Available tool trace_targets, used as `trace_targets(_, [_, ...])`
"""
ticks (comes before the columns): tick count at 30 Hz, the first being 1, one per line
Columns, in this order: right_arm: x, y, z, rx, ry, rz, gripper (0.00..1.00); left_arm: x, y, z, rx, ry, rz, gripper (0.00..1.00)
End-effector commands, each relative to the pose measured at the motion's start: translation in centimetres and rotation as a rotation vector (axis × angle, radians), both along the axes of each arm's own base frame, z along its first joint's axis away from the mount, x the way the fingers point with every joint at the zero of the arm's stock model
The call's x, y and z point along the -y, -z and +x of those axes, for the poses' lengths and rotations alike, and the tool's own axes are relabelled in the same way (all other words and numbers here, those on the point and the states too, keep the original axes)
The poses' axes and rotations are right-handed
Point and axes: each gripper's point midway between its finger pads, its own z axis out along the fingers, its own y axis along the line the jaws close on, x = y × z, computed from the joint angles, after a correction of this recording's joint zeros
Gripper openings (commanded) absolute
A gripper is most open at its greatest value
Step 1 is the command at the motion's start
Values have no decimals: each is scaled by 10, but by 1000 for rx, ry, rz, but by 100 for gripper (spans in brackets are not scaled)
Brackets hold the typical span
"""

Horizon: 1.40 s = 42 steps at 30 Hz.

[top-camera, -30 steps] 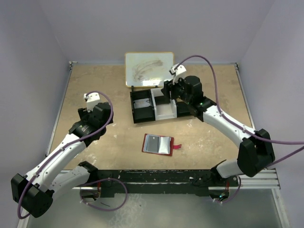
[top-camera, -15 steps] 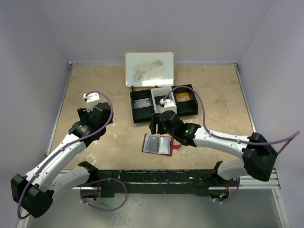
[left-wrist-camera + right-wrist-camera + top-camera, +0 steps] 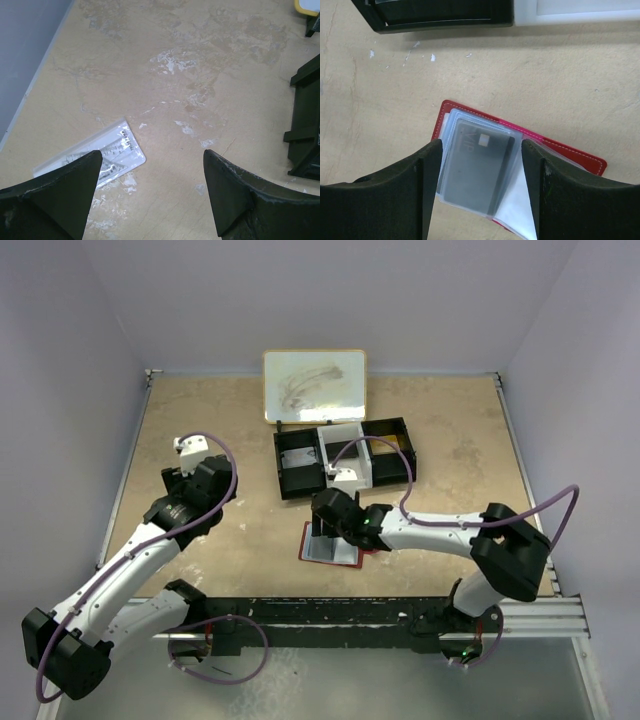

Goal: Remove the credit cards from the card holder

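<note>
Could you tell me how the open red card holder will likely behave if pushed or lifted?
The card holder lies flat and thin, so it will probably slide on the table rather than tip. Its clear sleeves look floppy and likely slippery; the dark card looks stiff.

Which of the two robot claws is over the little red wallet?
The right gripper, jaws open just above the opened red card holder; the left gripper hangs open well off to the side.
</note>
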Motion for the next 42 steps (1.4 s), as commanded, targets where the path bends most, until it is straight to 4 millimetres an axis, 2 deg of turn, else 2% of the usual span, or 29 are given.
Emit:
trace_targets(1, [-17, -11, 6, 21, 18, 31, 67, -4, -14, 3, 47, -29, -9, 80])
trace_targets(4, [-20, -4, 3, 6, 16, 7, 67, -4, -14, 3, 45, -28, -7, 80])
trace_targets(13, [-11, 20, -9, -40, 47, -80, 66, -3, -14, 4, 42, -29, -5, 80])
trace_targets(32, [-11, 39, -17, -67, 2, -137, 69, -4, -12, 3, 34, -35, -7, 80])
trace_targets(35, [-18, 37, -20, -69, -15, -116, 69, -4, -12, 2, 33, -34, -8, 80])
trace_targets(42, [-16, 36, -21, -69, 4, -103, 64, -4, -11, 2, 33, -33, -10, 80])
